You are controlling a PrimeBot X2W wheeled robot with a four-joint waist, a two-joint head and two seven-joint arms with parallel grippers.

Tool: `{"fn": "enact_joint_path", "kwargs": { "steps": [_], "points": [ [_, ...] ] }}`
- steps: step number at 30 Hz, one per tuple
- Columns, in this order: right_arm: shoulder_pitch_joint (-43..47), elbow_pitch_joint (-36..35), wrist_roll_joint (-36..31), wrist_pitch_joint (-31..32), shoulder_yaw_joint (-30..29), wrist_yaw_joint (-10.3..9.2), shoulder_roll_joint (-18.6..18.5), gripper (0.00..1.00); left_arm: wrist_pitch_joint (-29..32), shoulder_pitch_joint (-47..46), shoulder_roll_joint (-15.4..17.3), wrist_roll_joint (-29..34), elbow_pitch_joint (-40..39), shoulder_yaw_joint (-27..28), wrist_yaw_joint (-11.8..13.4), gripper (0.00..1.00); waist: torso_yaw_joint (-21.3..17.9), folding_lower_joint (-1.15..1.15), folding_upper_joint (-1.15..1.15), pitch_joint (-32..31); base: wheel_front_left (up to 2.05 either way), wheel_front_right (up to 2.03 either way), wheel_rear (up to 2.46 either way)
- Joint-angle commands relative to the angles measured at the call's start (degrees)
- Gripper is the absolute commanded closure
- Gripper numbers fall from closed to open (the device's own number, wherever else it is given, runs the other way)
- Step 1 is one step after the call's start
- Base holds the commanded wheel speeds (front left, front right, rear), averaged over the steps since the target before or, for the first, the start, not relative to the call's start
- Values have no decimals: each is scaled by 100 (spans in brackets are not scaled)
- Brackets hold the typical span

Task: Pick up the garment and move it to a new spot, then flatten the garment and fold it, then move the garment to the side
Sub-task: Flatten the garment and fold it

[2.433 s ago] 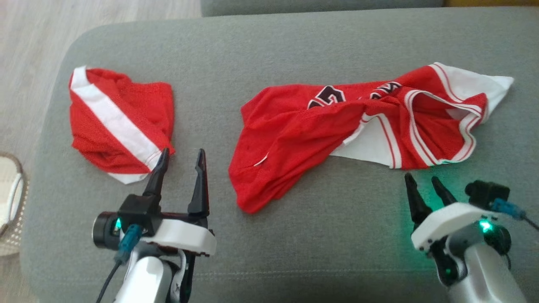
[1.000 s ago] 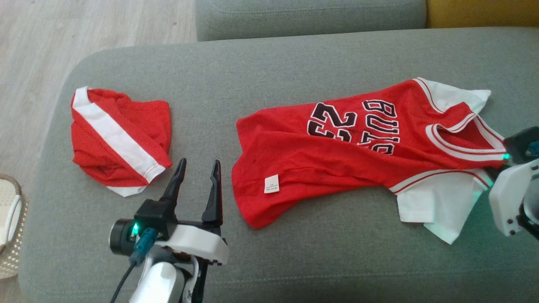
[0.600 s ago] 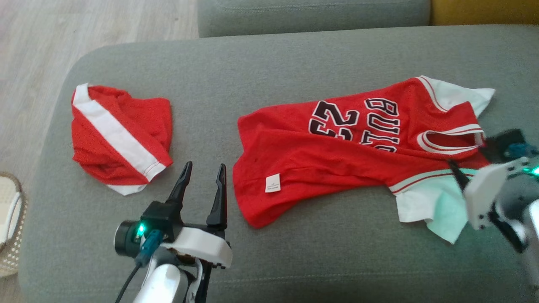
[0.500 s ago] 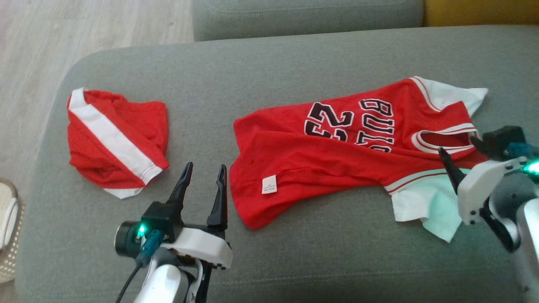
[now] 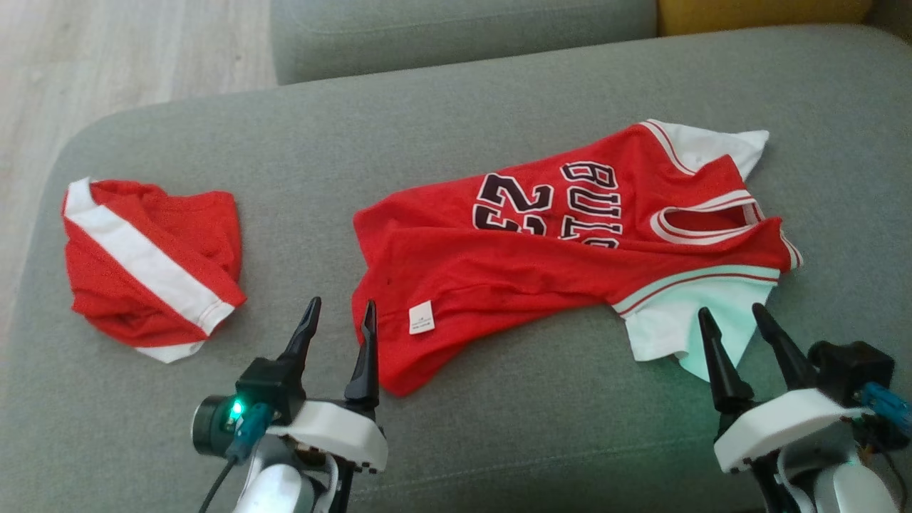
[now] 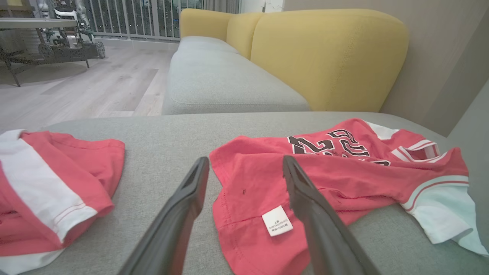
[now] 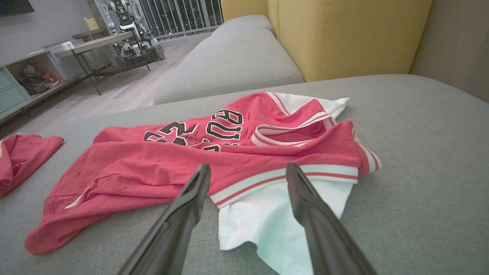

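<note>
The left gripper (image 5: pixel 340 306) and right gripper (image 5: pixel 732 311) both stand wide and empty at the near edge of the red jersey (image 5: pixel 527 271), which lies rumpled across the grey cushion (image 5: pixel 513 442). It looks like light, limp mesh that is likely to sag, so pinch its hem corner (image 5: pixel 399 377) and white sleeve (image 5: pixel 677 320).

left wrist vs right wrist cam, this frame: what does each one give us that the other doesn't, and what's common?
Left wrist: the open left gripper aimed at the hem of the jersey, the care label face up, and the white stripe across the red shorts.
Right wrist: the open right gripper aimed at the near white sleeve, plus a shelf unit by the wall.
Both: the jersey's number, the fabric wrinkled on the grey cushion, and the yellow backrest.
</note>
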Motion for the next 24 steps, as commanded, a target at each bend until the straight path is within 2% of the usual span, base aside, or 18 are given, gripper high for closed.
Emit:
{"fn": "enact_joint_path", "kwargs": {
  "steps": [1,7,10,15,24],
  "points": [
    [-242,-256,47,-125,136,-2,33,0,-70,-299,-4,-14,-94,226,17,0,-104,0,0,97,0,0,0],
    [-391,-265,14,-155,181,-2,53,0,-70,-484,-4,-178,516,335,88,0,-285,0,0,248,0,0,0],
    [-467,-276,5,-169,206,-2,57,0,-54,-734,-4,-305,1170,341,59,0,-393,0,0,355,0,0,0],
    [-539,-255,-25,-197,289,-2,60,0,129,-1224,-4,-601,2135,345,-96,0,-524,0,0,495,0,0,0],
    [-585,-214,-227,-192,214,-2,-34,0,42,-1809,-4,-714,3110,291,-264,0,-602,0,0,637,0,0,0]
  ]
}}
